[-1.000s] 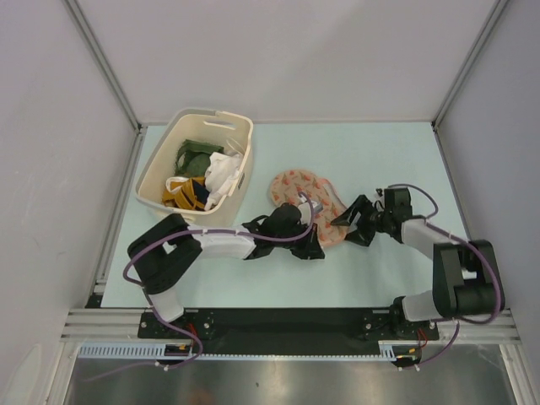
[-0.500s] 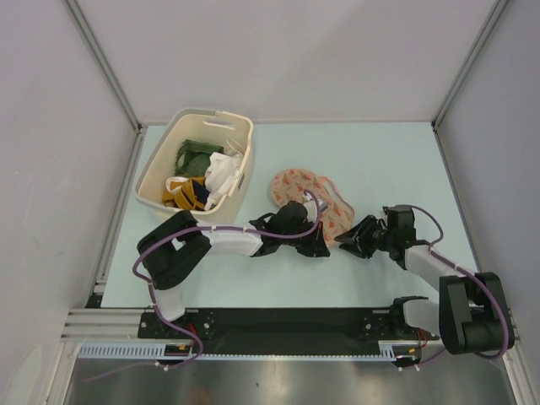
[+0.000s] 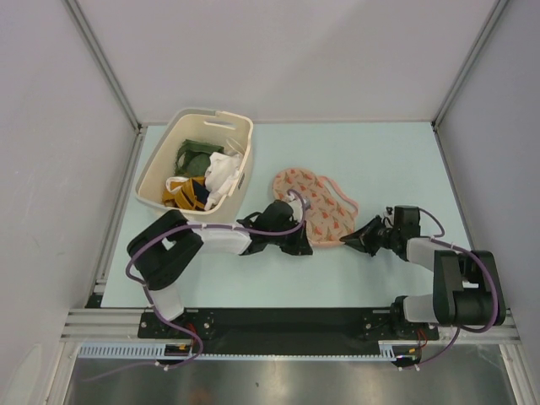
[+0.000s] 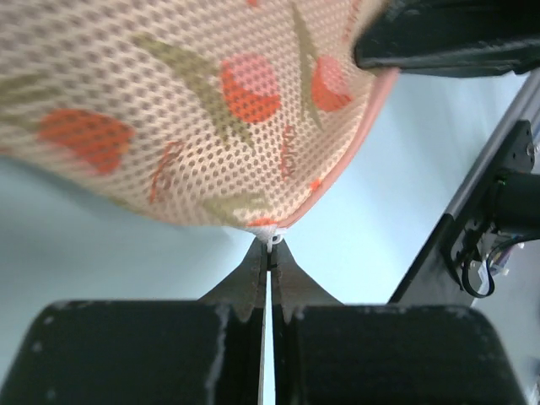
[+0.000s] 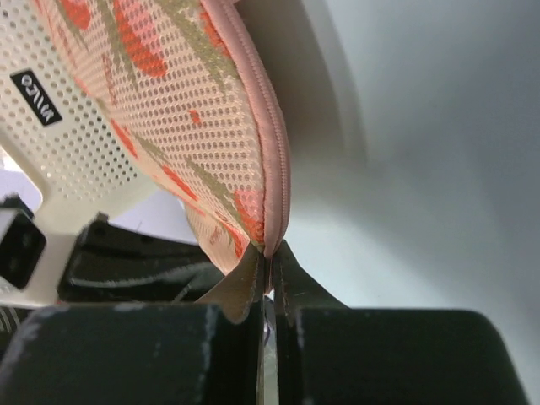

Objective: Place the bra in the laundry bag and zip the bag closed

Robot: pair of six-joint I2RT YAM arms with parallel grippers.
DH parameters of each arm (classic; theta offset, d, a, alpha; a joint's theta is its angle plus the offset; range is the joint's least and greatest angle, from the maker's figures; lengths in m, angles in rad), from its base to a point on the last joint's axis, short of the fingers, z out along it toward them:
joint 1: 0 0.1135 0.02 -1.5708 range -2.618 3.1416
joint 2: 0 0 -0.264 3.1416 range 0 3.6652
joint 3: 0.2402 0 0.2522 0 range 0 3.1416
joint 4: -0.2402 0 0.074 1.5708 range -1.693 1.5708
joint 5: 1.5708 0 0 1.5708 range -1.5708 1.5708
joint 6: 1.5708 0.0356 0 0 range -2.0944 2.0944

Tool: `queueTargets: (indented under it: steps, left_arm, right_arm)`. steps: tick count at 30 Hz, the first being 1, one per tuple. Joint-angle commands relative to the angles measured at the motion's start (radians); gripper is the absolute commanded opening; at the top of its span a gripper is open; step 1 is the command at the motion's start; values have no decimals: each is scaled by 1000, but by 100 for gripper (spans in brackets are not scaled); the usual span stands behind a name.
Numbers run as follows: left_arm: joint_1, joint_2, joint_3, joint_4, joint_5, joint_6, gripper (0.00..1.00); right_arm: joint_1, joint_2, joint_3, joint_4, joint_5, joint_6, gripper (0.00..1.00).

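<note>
Two pincers are pinched tight on the laundry bag [image 3: 316, 205]. Your left pincer [image 4: 270, 251] nips a small white bit at the pouch's mesh rim, and your right pincer [image 5: 270, 257] grips the pink zip edging [image 5: 274, 152] on the opposite side. You have the bag on the pale green tabletop [image 3: 388, 156] between the two arms, near the cream basket [image 3: 215, 115] of clothes to its left.

Small black tag [image 5: 35, 86] on the cream basket [image 5: 169, 126], its white lettering illegible
</note>
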Motion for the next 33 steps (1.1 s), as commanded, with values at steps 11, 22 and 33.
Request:
queueTargets:
  steps: [11, 22, 33]
  left_arm:
    - [62, -174, 102, -316, -137, 201, 39]
    - [-166, -377, 112, -388, -344, 183, 66]
    - [-197, -1195, -586, -81, -430, -2, 100]
  right_arm:
    - [24, -47, 142, -294, 159, -315, 35]
    - [422, -317, 276, -671, 650, -315, 91]
    - [644, -950, -34, -478, 695, -99, 100]
